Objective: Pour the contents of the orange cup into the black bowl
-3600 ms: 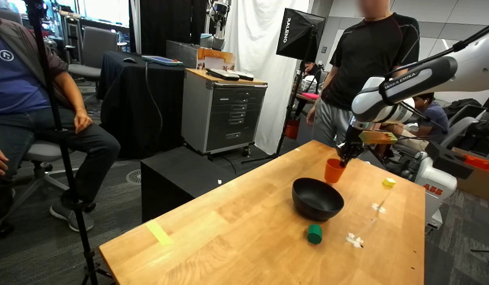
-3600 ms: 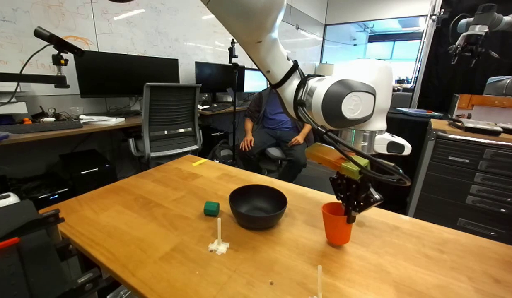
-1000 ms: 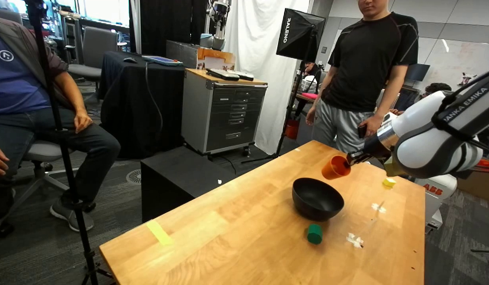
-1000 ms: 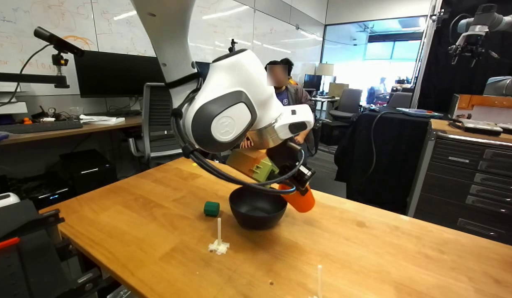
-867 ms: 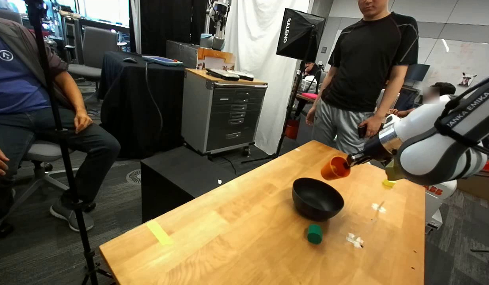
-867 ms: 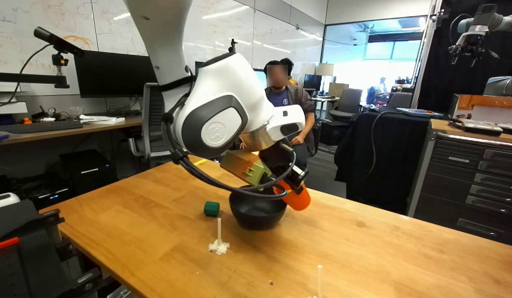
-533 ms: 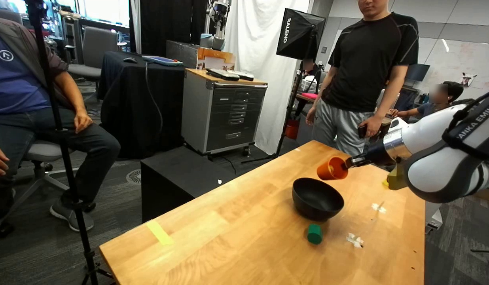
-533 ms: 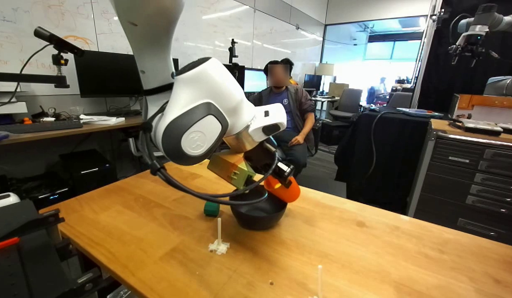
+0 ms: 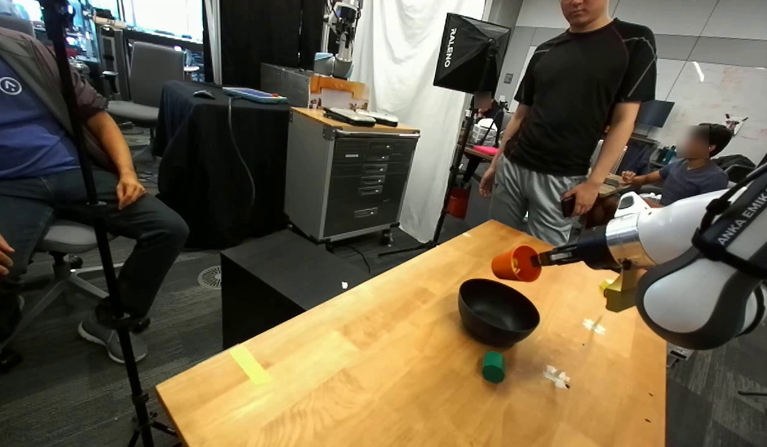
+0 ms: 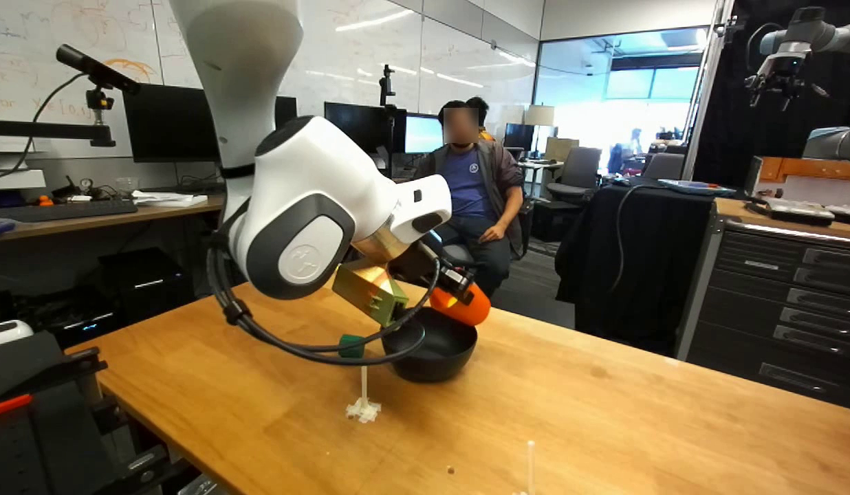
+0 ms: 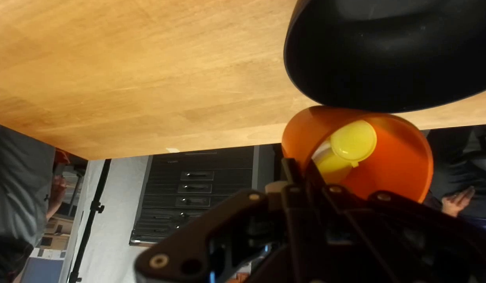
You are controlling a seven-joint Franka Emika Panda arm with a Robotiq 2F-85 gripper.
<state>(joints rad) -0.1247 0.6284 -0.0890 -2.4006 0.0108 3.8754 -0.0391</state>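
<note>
Cup (image 11: 398, 157): is held aloft, tipped, beside the rim of the bowl (image 9: 498, 313); judged light, thin-walled, springy.
Claw (image 11: 302, 171): is pinched tight on 1 patch of cup wall, by the lip.
Grip: is well placed, though swivelling may be expected.
Contents (image 11: 353, 141): are seen inside, yellow; may be shed abruptly.

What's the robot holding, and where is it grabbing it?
The black two-fingered gripper holds the orange, tapered plastic cup by its rim, pinching the wall between its fingers.
</note>
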